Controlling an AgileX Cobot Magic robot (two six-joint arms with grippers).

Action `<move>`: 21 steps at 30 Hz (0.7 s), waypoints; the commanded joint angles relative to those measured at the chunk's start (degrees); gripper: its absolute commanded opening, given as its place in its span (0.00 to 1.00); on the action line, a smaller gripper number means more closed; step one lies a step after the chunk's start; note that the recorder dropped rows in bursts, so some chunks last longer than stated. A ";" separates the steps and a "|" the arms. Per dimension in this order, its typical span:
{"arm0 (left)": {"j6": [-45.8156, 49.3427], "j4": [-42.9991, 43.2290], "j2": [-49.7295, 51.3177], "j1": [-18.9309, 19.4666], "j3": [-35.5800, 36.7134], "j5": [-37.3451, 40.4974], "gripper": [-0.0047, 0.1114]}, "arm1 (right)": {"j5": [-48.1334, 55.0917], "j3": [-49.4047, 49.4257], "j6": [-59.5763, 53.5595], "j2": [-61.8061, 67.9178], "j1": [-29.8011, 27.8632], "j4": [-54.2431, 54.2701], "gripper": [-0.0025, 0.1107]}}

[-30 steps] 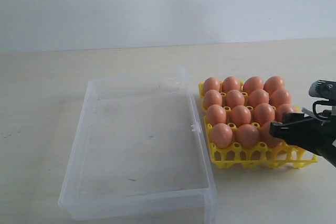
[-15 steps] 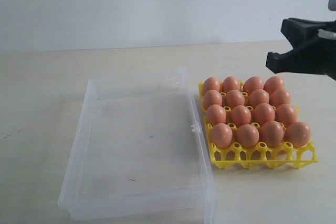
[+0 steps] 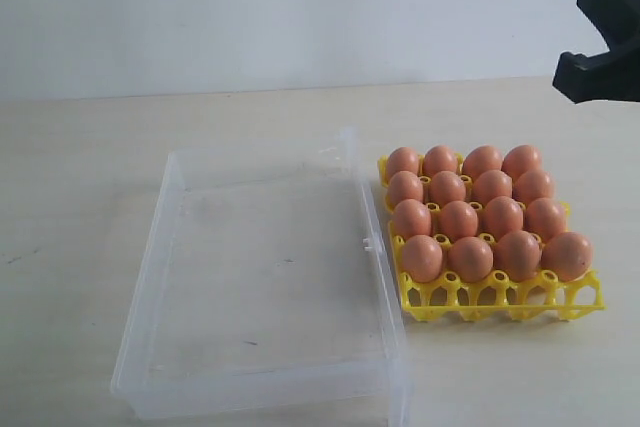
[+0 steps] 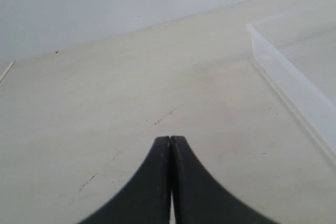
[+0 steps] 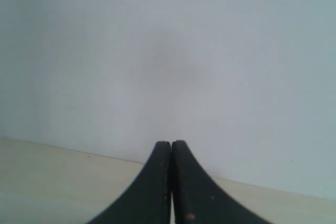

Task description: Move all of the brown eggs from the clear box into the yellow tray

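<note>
Several brown eggs (image 3: 459,219) fill the cups of the yellow tray (image 3: 500,297), which stands right of the clear box (image 3: 265,277). No egg shows inside the clear box. My right gripper (image 3: 566,77) hangs high at the far right, above the tray, and the right wrist view shows its jaws (image 5: 171,143) pressed together on nothing, facing the wall. My left gripper (image 4: 170,139) is shut and empty over bare table, with a wall of the clear box (image 4: 294,87) off to one side. It does not show in the exterior view.
The pale wooden table (image 3: 80,177) runs left of and behind the box up to a white wall (image 3: 300,7). The box and the tray stand almost touching along their long sides.
My right gripper rose from the tray's near right corner, where an egg now sits, up to the top right. Its jaws closed as it lifted. The left gripper's earlier state is not shown.
</note>
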 commanded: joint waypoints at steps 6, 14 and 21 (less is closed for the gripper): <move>-0.02 -0.25 -0.32 -0.14 -0.20 -0.45 0.04 | 8.01 3.54 0.00 -10.67 -0.39 -0.98 0.02; -0.02 -0.25 -0.32 -0.14 -0.20 -0.45 0.04 | 19.37 16.80 0.00 -33.09 -5.33 -0.87 0.02; -0.02 -0.25 -0.32 -0.14 -0.20 -0.45 0.04 | 19.37 24.27 0.00 -43.36 -9.20 -0.75 0.02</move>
